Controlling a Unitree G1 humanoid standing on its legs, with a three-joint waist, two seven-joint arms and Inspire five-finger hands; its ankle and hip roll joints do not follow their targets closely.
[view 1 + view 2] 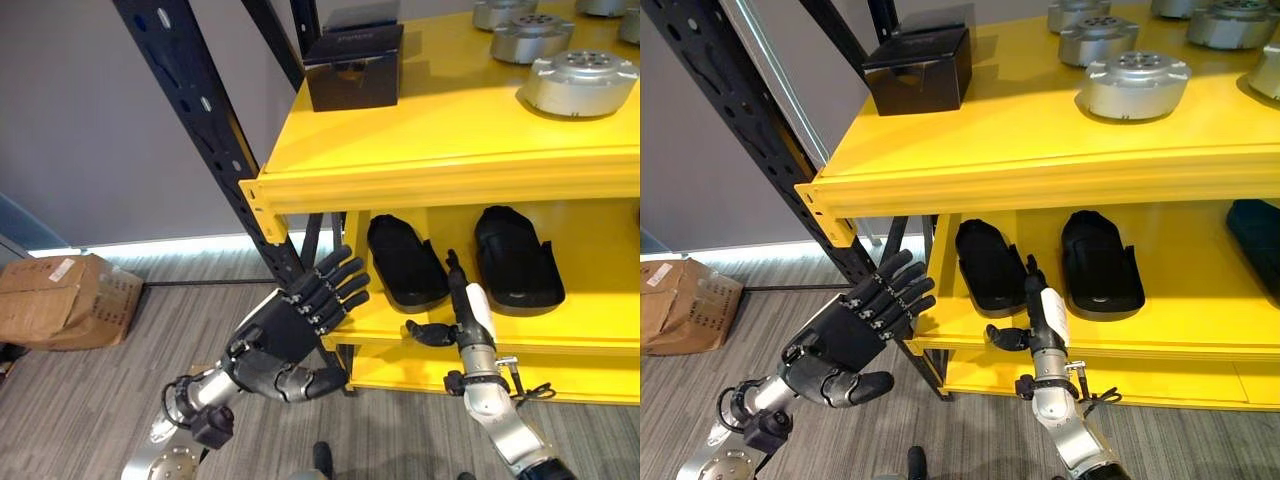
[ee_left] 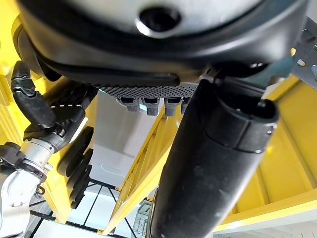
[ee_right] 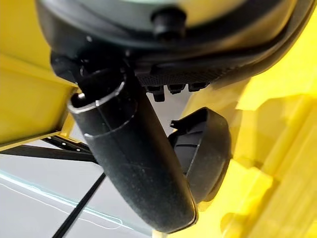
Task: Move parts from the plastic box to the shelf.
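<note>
My left hand is raised in front of the yellow shelf's corner post, open with straight fingers and nothing in it. My right hand stands edge-on at the lower shelf's front lip, open, fingers pointing up, thumb out to the side, holding nothing. Just behind it two black moulded parts lie on the lower shelf; one of these black parts shows past the thumb in the right wrist view. Round silver metal parts rest on the top shelf.
A black box stands at the top shelf's back left. The dark perforated rack upright slants down to the shelf corner. A cardboard box sits on the floor at far left.
</note>
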